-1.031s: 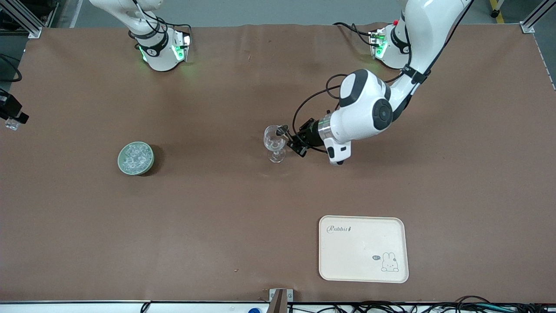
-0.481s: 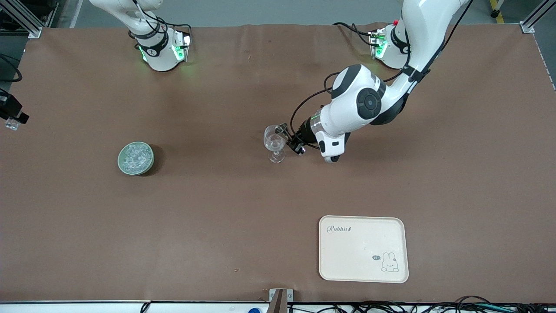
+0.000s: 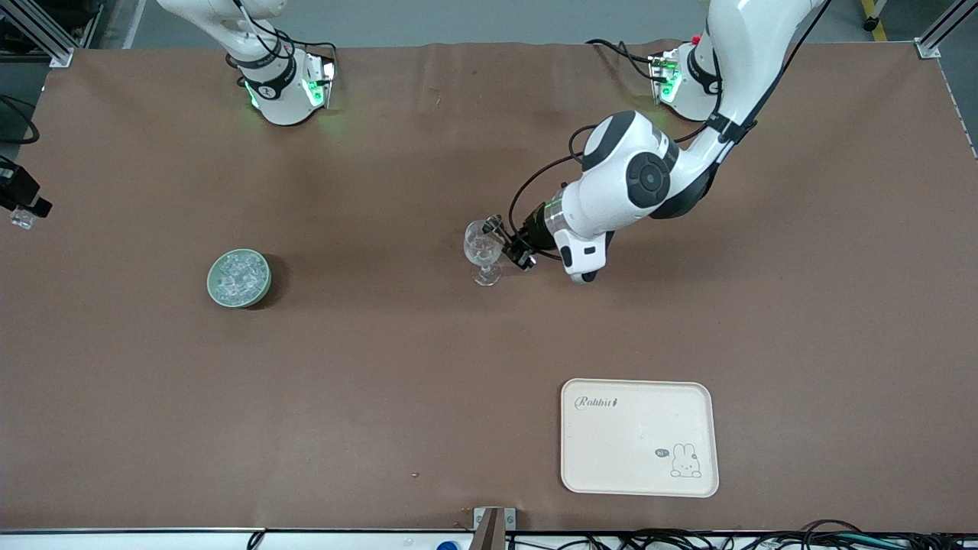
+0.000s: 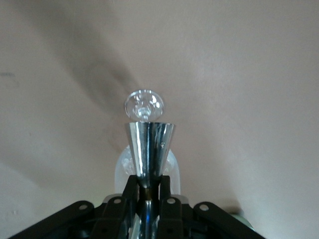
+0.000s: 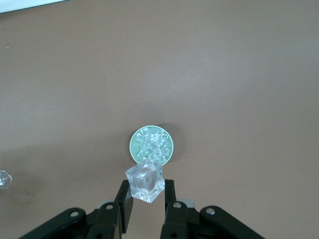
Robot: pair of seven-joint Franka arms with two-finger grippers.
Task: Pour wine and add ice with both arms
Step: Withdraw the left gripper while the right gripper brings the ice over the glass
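A clear stemmed glass (image 3: 482, 252) stands mid-table. My left gripper (image 3: 510, 244) is beside its rim, shut on a chrome cone-shaped measuring cup (image 3: 494, 226) that is tipped against the glass mouth. In the left wrist view the cup (image 4: 149, 147) sits between my fingertips (image 4: 148, 181), with the glass (image 4: 144, 105) under it. My right gripper (image 3: 21, 200) hangs high over the right arm's end of the table, shut on one ice cube (image 5: 145, 180). Below it, a green bowl (image 3: 239, 278) holds heaped ice (image 5: 152, 142).
A cream tray with a rabbit print (image 3: 639, 437) lies near the front edge, toward the left arm's end. The brown table cover (image 3: 382, 367) spreads around it. The glass also shows at the edge of the right wrist view (image 5: 4, 180).
The left arm's wrist has swung in toward the glass and rolled, carrying the chrome cup closer over the rim. The right gripper with the ice cube has stayed still.
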